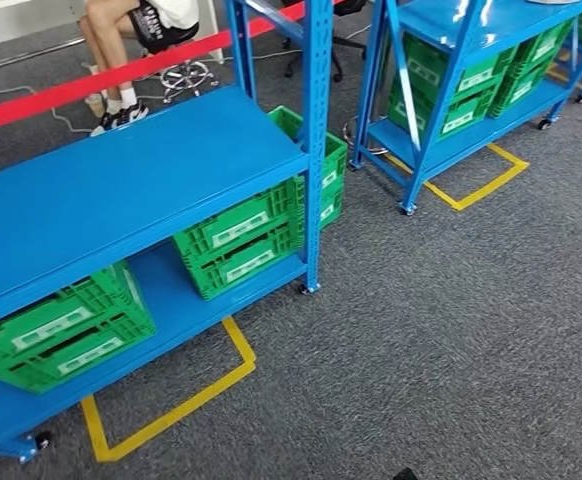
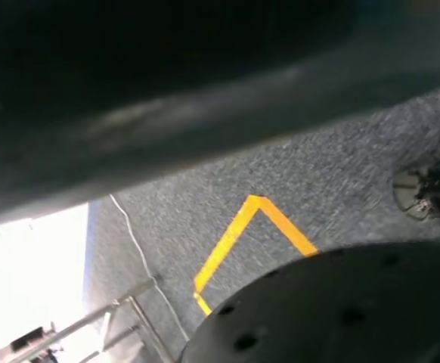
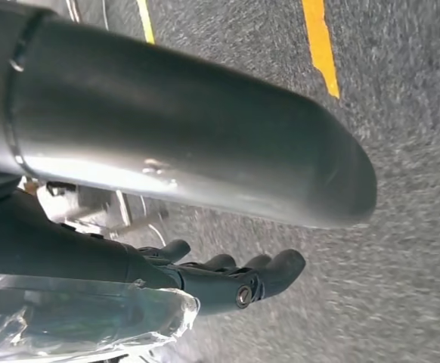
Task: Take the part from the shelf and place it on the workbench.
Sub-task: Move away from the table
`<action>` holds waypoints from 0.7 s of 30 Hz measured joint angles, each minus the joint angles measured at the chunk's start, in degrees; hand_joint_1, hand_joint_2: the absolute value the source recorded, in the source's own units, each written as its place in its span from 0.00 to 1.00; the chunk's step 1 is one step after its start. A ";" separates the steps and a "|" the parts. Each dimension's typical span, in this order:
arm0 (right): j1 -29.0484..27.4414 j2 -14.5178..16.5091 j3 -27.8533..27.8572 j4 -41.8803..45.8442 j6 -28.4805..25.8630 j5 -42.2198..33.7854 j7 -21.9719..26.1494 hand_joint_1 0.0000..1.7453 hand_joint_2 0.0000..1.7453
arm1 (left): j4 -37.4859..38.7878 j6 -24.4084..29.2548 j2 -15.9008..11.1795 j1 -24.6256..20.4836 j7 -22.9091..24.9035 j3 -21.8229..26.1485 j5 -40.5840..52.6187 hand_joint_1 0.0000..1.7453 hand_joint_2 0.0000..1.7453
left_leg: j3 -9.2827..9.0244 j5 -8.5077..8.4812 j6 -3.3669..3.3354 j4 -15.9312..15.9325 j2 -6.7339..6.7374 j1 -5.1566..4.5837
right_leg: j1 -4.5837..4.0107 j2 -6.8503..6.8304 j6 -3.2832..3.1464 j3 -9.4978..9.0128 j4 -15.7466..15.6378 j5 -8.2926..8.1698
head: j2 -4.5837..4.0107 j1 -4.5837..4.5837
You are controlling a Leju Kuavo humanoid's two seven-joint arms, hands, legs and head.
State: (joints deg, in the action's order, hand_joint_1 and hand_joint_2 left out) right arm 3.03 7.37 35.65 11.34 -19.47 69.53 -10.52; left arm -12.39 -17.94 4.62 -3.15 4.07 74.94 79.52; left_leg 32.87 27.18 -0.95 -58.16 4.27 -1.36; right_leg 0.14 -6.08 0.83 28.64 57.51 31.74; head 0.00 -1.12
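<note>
Head view looks down on speckled grey carpet [image 1: 454, 330] marked with yellow tape outlines [image 1: 169, 412]. A blue metal shelf [image 1: 122, 180] with a flat, smooth top stands at the left, green latticed plastic crates [image 1: 243, 240] on its lower level; a second blue shelf [image 1: 461, 90] stands behind. Right wrist view shows the right hand [image 3: 229, 276], its dark fingers [image 3: 274, 268] stretched out nearly straight, with crinkled clear plastic [image 3: 86, 321] lying against its underside; whether the hand grips it cannot be told. Whether that plastic wraps the part cannot be told either.
</note>
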 joint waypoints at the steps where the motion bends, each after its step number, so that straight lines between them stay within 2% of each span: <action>1: 0.08 0.01 -0.02 0.00 0.05 0.05 0.11 0.00 0.00 | 0.00 -0.05 -0.04 0.01 0.00 -0.01 0.07 0.00 0.00 | -0.08 -0.05 -0.16 0.27 -0.67 0.08 | -0.03 -0.63 0.25 -0.31 -0.15 0.11 | 0.00 0.01; 2: 0.17 0.01 -0.04 0.00 0.10 0.13 0.23 0.00 0.00 | 0.00 -0.10 -0.07 0.15 0.00 -0.02 0.12 0.00 0.00 | -0.24 -0.20 -0.34 0.62 -1.34 0.25 | 0.00 -0.29 0.51 -0.46 0.01 0.45 | 0.00 0.12; 3: 0.25 0.01 -0.05 0.00 0.12 0.21 0.34 0.00 0.00 | 0.00 -0.16 -0.11 0.24 0.01 -0.03 0.17 0.00 0.00 | -0.43 -0.37 -0.56 0.95 -1.97 0.46 | 0.07 0.80 0.76 -0.19 0.98 1.21 | -0.01 0.22; 4: 0.27 0.00 -0.07 0.00 0.15 0.27 0.43 0.00 0.00 | 0.00 -0.21 -0.16 0.22 0.01 -0.04 0.21 0.00 0.00 | -0.65 -0.52 -0.77 1.23 -2.62 0.71 | 0.17 2.35 1.01 0.82 3.21 2.50 | -0.01 0.39; 5: 0.26 -0.01 -0.07 0.00 0.17 0.32 0.49 0.00 0.00 | 0.00 -0.25 -0.20 0.16 0.01 -0.07 0.23 0.00 0.00 | -0.70 -0.55 -0.93 1.33 -3.24 0.86 | 0.34 4.14 1.18 2.55 6.61 4.15 | -0.01 0.55; 6: 0.18 -0.01 -0.07 0.00 0.20 0.35 0.52 0.00 0.00 | 0.00 -0.26 -0.23 0.04 0.01 -0.08 0.23 0.00 0.00 | -0.69 -0.52 -1.04 1.32 -3.94 0.91 | 0.44 5.15 1.31 4.65 10.58 5.77 | -0.01 0.65; 7: 0.07 -0.01 -0.07 -0.01 0.22 0.39 0.54 0.00 0.00 | 0.00 -0.27 -0.23 -0.04 0.01 -0.09 0.22 0.00 0.00 | -0.72 -0.47 -1.08 1.32 -4.69 0.92 | 0.51 5.60 1.44 6.65 14.02 6.80 | 0.00 0.73; 8: -0.01 -0.01 -0.06 -0.01 0.24 0.45 0.55 0.00 0.00 | 0.00 -0.27 -0.21 -0.06 0.01 -0.10 0.22 0.00 0.00 | -0.79 -0.41 -1.07 1.30 -5.45 0.94 | 0.55 5.77 1.53 7.99 15.79 6.72 | 0.00 0.76; 9: -0.09 -0.01 -0.05 -0.01 0.25 0.55 0.55 0.00 0.00 | 0.00 -0.27 -0.20 -0.02 0.00 -0.10 0.22 0.00 0.00 | -0.92 -0.34 -0.97 1.27 -6.24 0.98 | 0.58 5.85 1.61 8.35 15.42 5.49 | 0.00 0.81; 10: -0.11 -0.01 -0.05 -0.01 0.25 0.65 0.55 0.00 0.00 | 0.00 -0.27 -0.19 0.03 0.00 -0.10 0.22 0.00 0.00 | -1.12 -0.23 -0.81 1.24 -6.99 1.05 | 0.65 6.05 1.66 7.61 12.83 3.23 | 0.00 0.82; 11: -0.10 -0.02 -0.04 0.00 0.24 0.74 0.55 0.00 0.00 | 0.00 -0.27 -0.19 0.08 0.00 -0.10 0.23 0.00 0.00 | -1.33 -0.08 -0.57 1.19 -7.69 1.12 | 0.80 6.64 1.71 6.18 8.92 0.72 | 0.00 0.83; 12: -0.09 -0.02 -0.04 -0.01 0.23 0.80 0.55 0.00 0.00 | 0.00 -0.27 -0.21 0.09 0.00 -0.10 0.23 0.00 0.00 | -1.43 0.09 -0.28 1.06 -8.30 1.10 | 0.93 7.69 1.74 4.63 5.21 -0.99 | 0.00 0.85; 13: -0.07 -0.03 -0.05 -0.02 0.24 0.84 0.56 0.00 0.00 | 0.00 -0.27 -0.23 0.04 0.00 -0.10 0.23 0.00 0.00 | -1.40 0.19 0.02 0.90 -8.90 1.08 | 1.06 8.60 1.61 3.32 2.47 -1.98 | 0.00 0.82; 14: -0.04 -0.03 -0.05 -0.03 0.24 0.87 0.56 0.00 0.00 | 0.00 -0.27 -0.27 0.02 0.00 -0.10 0.22 0.00 0.00 | -1.25 0.21 0.33 0.78 -9.41 1.08 | 1.08 9.25 1.36 2.61 1.10 -2.15 | 0.00 0.80; 15: -0.01 -0.03 -0.06 -0.04 0.24 0.90 0.56 0.00 0.00 | 0.00 -0.27 -0.30 0.04 0.00 -0.10 0.22 0.00 0.00 | -1.05 0.13 0.61 0.70 -9.90 1.10 | 0.99 9.40 1.02 2.33 0.84 -1.92 | 0.00 0.76; 16: 0.03 -0.02 -0.07 -0.04 0.24 0.92 0.56 0.00 0.00 | 0.00 -0.27 -0.34 0.11 0.00 -0.10 0.23 0.00 0.00 | -0.88 0.06 0.88 0.67 -10.36 1.20 | 0.98 8.97 0.59 2.20 0.79 -1.98 | 0.00 0.73; 17: 0.04 -0.02 -0.07 -0.04 0.23 0.94 0.55 0.00 0.00 | 0.01 -0.27 -0.38 0.23 0.00 -0.10 0.23 0.00 0.00 | -0.78 0.17 1.15 0.54 -10.18 1.26 | 0.98 8.49 0.24 2.17 0.72 -2.05 | 0.00 0.73; 19: 0.02 -0.02 -0.05 -0.03 0.18 1.01 0.55 0.00 0.00 | 0.02 -0.33 -0.40 0.27 0.00 -0.10 0.23 0.00 0.00 | 0.45 1.85 1.76 -1.97 -8.07 1.24 | 1.08 7.45 -0.45 2.03 0.54 -2.09 | 0.00 0.41; 21: -0.07 -0.03 -0.04 -0.02 0.11 1.11 0.57 0.00 0.00 | 0.02 -0.39 -0.36 0.07 0.00 -0.10 0.23 0.00 0.00 | 3.86 5.21 2.27 -8.71 -5.53 1.32 | 0.94 6.12 -0.95 1.97 0.50 -1.91 | 0.00 0.07</action>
State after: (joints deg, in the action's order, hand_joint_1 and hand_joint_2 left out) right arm 2.95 7.34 35.61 11.32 -19.36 70.64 -9.95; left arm -12.37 -18.33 4.26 -3.07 4.07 74.84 79.75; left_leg 36.72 32.39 1.32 -66.87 -1.26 -0.05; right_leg 1.08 0.04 -0.12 30.62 58.01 29.83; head 0.00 -1.05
